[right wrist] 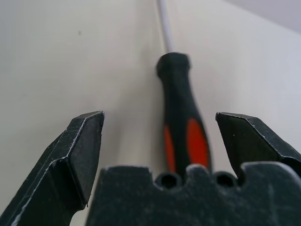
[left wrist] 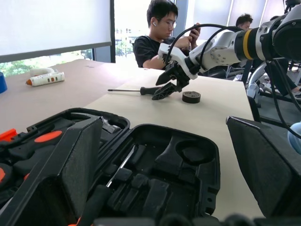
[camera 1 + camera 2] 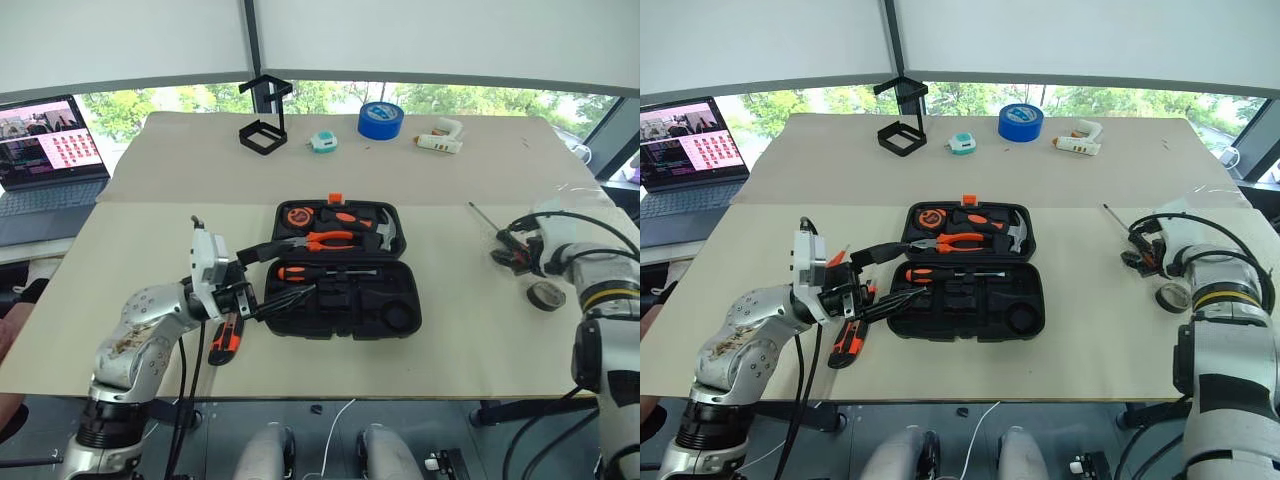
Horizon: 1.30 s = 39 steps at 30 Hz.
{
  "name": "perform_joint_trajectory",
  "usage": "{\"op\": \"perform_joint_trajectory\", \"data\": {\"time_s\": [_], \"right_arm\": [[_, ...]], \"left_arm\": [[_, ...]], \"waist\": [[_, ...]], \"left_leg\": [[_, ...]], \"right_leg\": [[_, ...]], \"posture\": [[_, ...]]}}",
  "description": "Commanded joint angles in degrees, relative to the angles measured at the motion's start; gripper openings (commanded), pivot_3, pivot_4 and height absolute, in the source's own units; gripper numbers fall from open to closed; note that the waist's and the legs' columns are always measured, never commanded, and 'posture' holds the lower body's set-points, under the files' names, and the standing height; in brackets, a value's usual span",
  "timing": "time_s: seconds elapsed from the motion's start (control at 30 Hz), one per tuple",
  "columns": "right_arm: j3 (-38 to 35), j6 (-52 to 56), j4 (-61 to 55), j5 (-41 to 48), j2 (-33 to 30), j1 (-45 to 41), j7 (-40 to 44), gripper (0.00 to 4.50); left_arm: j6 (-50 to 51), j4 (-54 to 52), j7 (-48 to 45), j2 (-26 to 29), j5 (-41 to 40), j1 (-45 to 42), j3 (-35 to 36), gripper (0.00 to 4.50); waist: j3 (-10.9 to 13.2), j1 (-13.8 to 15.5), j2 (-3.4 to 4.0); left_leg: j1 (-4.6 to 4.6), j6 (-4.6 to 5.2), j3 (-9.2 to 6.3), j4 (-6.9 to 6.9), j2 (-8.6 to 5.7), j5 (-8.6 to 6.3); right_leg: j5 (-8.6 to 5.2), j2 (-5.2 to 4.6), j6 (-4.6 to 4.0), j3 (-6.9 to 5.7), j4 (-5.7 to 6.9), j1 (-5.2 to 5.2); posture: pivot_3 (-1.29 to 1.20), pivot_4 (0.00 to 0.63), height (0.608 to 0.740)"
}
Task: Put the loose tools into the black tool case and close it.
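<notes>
Beige table [image 3: 150, 300] by bright windows [image 3: 130, 108]; both the left end effector [image 3: 262, 283] and right end effector [image 2: 164, 85] spread, empty.

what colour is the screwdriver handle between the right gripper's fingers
Black with orange insets; the screwdriver shows best in the right wrist view.

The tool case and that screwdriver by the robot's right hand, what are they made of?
The black tool case looks like matte moulded plastic, with shaped slots inside. The screwdriver has a shiny shaft, probably metal; its black and orange handle looks like smooth plastic or rubber, which one is hard to tell.
</notes>
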Motion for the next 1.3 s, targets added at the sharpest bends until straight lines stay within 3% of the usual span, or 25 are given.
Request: {"op": "perform_joint_trajectory", "data": {"time_s": [0.03,0.2,0.37,0.47,0.73,0.8,0.93,1.07,1.17,1.3], "right_arm": [[-0.57,3.26,-0.26,-0.15,0.51,-0.51,-0.65,4.42],[-1.98,7.19,-0.11,0.57,0.6,-1.19,-3.9,4.42],[-5.37,15.11,0.0,3.95,1.26,-2.16,1.86,4.42],[-6.91,11.94,-0.69,4.63,1.4,-2.39,-0.73,3.79],[-6.8,4.93,-1.55,3.68,0.3,-1.47,-0.22,1.06],[-7.83,2.38,-1.84,4.38,-0.18,-1.39,-0.09,0.98],[-6.22,-12.87,-5.13,4.48,-2.41,-0.86,16.32,0.98],[-3.01,-26.87,-14.17,7.22,-3.63,0.8,40.74,0.98],[-0.72,-25.74,-22.98,10.37,-2.23,2.07,50.13,0.98],[4.85,-14.25,-41.8,13.09,-1.63,7.45,56.24,0.98]], "left_arm": [[0.64,-2.9,0.25,0.82,-1.3,-0.95,0.75,4.5],[1.19,-4.23,1.34,1.17,-1.64,-0.53,1.51,4.5],[1.27,-4.66,1.88,1.08,-1.77,-0.17,1.18,4.5],[1.27,-4.55,2.61,0.69,-1.88,-0.85,0.84,4.5],[0.6,-4.17,3.31,0.12,-1.62,-0.94,0.39,4.5],[0.29,-4.17,3.44,-0.14,-1.4,-0.74,0.33,4.5],[-0.95,-4.61,3.76,-0.89,-1.04,0.92,0.72,4.5],[-2.58,-3.61,2.17,0.29,-0.76,4.09,2.4,4.5],[-3.36,-3.07,0.82,1.57,-0.72,6.28,3.5,4.5],[-4.18,-2.95,-1.26,3.5,-0.94,9.26,5.25,4.5]], "waist": [[0.0,0.01,0.0],[0.01,-0.01,-0.01],[0.01,0.03,-0.01],[0.01,-0.06,-0.02],[0.02,-0.07,-0.01],[0.06,-0.04,0.01],[0.24,-0.06,0.16],[0.41,-0.29,0.3],[0.42,-0.8,0.29],[0.43,-0.68,0.29]], "left_leg": [[0.01,0.0,-0.01,0.0,0.0,0.0],[0.2,0.0,-0.01,0.0,0.0,0.0],[0.26,0.0,-0.02,0.0,0.01,0.0],[0.26,0.0,-0.02,0.0,0.01,-0.01],[0.21,0.0,0.0,-0.01,0.01,-0.01],[0.21,0.0,0.0,-0.01,0.0,-0.01],[0.2,0.0,0.02,-0.01,-0.02,0.0],[0.22,0.0,0.03,-0.03,0.02,-0.02],[0.28,-0.03,0.01,-0.04,0.12,-0.04],[0.31,-0.05,-0.06,-0.04,0.14,-0.03]], "right_leg": [[0.0,0.0,0.0,-0.01,-0.01,0.02],[0.0,0.01,0.0,-0.01,-0.02,0.18],[0.0,0.0,0.0,0.0,-0.02,0.26],[0.0,0.01,0.0,-0.01,-0.03,0.26],[0.0,0.03,0.0,0.0,-0.02,0.2],[0.0,0.03,0.0,0.0,-0.02,0.2],[0.01,0.03,0.03,0.03,-0.05,0.19],[0.01,0.08,0.08,0.03,-0.06,0.17],[0.01,0.12,0.08,0.04,-0.01,0.17],[0.01,0.04,0.06,0.01,0.07,0.18]], "posture": [[0.0,0.15,0.74],[0.0,0.15,0.74],[0.0,0.15,0.74],[0.0,0.15,0.74],[0.0,0.15,0.74],[0.0,0.15,0.74],[0.0,0.15,0.74],[0.0,0.15,0.74],[0.0,0.15,0.74],[0.0,0.15,0.74]]}}
